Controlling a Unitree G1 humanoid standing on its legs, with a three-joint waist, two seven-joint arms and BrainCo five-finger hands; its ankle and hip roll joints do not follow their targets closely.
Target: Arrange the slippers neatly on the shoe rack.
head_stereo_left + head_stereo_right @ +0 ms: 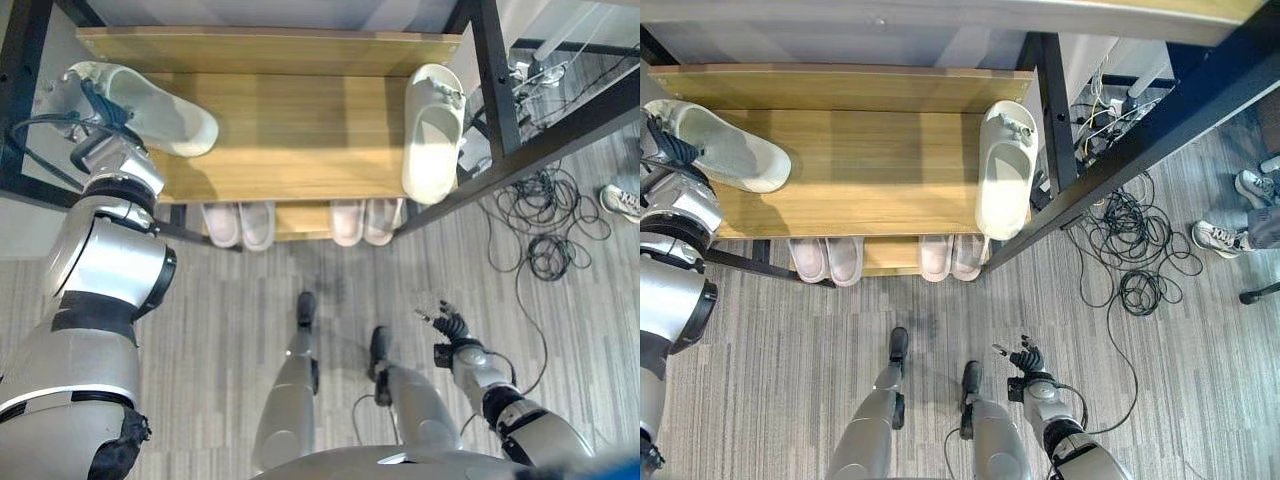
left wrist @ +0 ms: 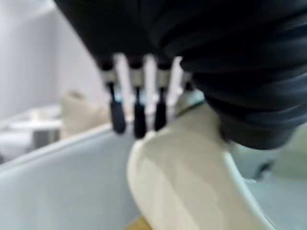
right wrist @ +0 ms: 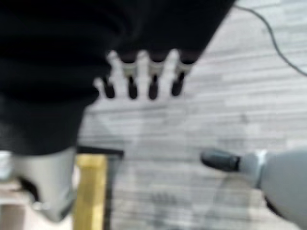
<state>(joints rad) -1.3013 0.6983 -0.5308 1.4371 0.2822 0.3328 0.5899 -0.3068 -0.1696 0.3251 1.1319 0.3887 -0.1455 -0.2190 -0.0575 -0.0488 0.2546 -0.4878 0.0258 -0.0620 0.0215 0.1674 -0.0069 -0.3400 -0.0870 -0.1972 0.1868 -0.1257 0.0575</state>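
Slippers: one cream slipper [image 1: 160,115] lay angled at the shoe rack [image 1: 290,140] shelf's left end under the left hand [image 2: 144,96], fingers straight; another [image 1: 433,135] lay at the right end. Right hand [image 1: 1025,360] hung over floor, fingers relaxed.

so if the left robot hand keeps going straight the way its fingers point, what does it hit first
Probably the cream slipper at the left end of the upper shelf. The left robot hand has straight fingers right over it; whether they touch is unclear.
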